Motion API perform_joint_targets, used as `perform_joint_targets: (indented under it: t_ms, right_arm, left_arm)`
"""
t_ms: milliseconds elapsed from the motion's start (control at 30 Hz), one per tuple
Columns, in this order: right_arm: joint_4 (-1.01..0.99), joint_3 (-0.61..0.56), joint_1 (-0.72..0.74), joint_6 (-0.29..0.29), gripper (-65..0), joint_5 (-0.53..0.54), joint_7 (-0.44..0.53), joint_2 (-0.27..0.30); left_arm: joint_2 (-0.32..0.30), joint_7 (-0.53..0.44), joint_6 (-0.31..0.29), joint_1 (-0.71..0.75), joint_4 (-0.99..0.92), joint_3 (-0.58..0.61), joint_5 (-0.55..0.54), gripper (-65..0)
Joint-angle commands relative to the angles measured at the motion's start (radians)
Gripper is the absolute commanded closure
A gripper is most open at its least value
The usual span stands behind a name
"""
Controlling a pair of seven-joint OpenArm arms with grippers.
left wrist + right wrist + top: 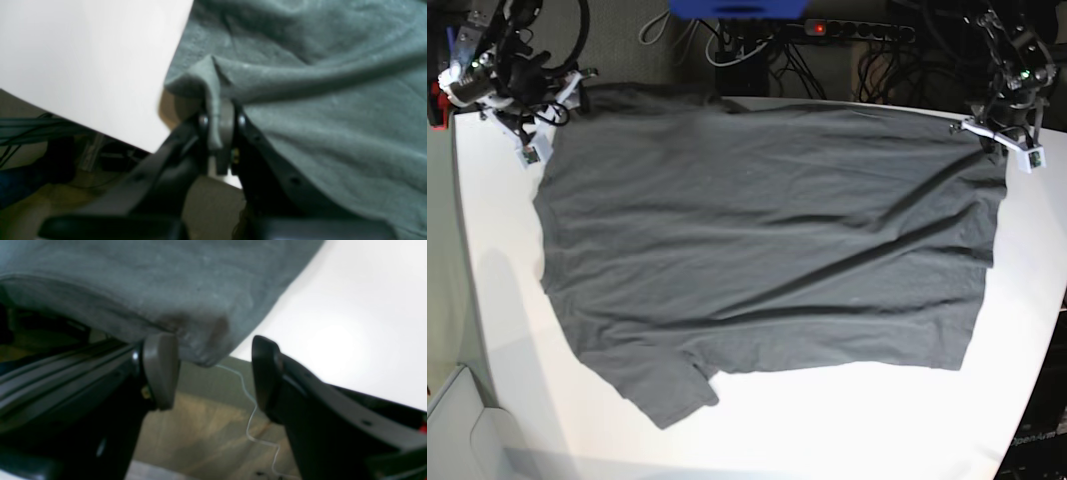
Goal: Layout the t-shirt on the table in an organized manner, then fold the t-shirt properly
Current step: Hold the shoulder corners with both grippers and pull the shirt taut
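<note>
White table (847,420) carries the shirt (767,260) spread flat, left gripper (220,123) pinching one far corner, right gripper (213,370) gaping around the other corner.

The t-shirt (767,240) is plain dark charcoal grey — no pattern — on a plain white table (847,420).

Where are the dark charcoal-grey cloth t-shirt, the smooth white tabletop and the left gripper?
dark charcoal-grey cloth t-shirt (767,240), base view, middle of its body.
smooth white tabletop (857,420), base view, bare near surface.
left gripper (220,123), left wrist view, between its fingertips.
</note>
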Motion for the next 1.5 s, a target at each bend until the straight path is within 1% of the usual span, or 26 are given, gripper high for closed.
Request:
perform_joint_targets:
  t_ms: [0,233,300,533,700,733,833,933,1033,1167,1233,1300,1467]
  right_arm:
    - [-0.001,0.004,-0.003,-0.001,-36.5,0.010,0.011,0.008]
    - [-0.112,0.003,0.020,-0.001,-36.5,0.010,0.012,0.013]
    - [-0.115,0.003,0.021,-0.001,-36.5,0.011,0.012,0.019]
    - [-0.122,0.003,0.023,-0.001,-36.2,0.011,0.012,0.013]
    - [-0.141,0.003,0.052,-0.001,-35.5,0.010,0.012,0.013]
    - [-0.153,0.003,0.067,-0.001,-34.3,0.010,0.012,0.014]
    - [-0.213,0.003,0.099,-0.001,-27.7,0.010,0.012,0.017]
    - [-0.260,0.003,0.107,-0.001,-19.6,0.010,0.012,0.017]
    - [-0.270,0.003,0.125,-0.001,-11.9,0.010,0.012,0.014]
    - [-0.263,-0.002,0.125,-0.001,-3.6,0.010,0.009,0.014]
    - [-0.263,-0.028,0.127,-0.001,-0.3,0.011,0.009,0.019]
    - [-0.260,-0.053,0.125,-0.001,0.0,0.011,0.009,0.019]
    - [-0.171,-0.056,0.124,-0.001,0.0,0.010,0.008,0.017]
  left_arm:
    - [0.003,0.060,-0.003,0.007,-0.003,0.004,0.018,-0.3]
    - [0.003,0.060,-0.003,0.006,-0.003,0.004,0.018,-0.3]
    - [0.003,0.060,-0.003,0.007,-0.003,0.004,0.018,-0.3]
    - [0.003,0.060,-0.001,0.006,-0.003,0.004,0.018,-0.3]
    - [0.003,0.060,-0.001,0.006,-0.003,0.004,0.018,-0.3]
    - [0.003,0.060,-0.001,0.006,-0.003,0.004,0.018,-0.3]
    - [0.003,0.060,-0.001,0.006,-0.003,0.004,0.018,-0.3]
    - [0.003,0.060,-0.001,0.010,-0.003,0.004,0.018,-0.3]
    - [0.003,0.060,-0.001,0.009,-0.003,0.002,0.018,-0.3]
    - [0.003,0.060,-0.001,0.006,-0.003,0.002,0.018,-0.3]
    - [0.003,0.060,-0.001,0.004,-0.003,0.002,0.018,-0.3]
    - [0.003,0.060,-0.001,0.004,-0.003,0.002,0.018,-0.3]
    - [0.003,0.060,-0.001,0.003,-0.003,0.002,0.018,-0.3]
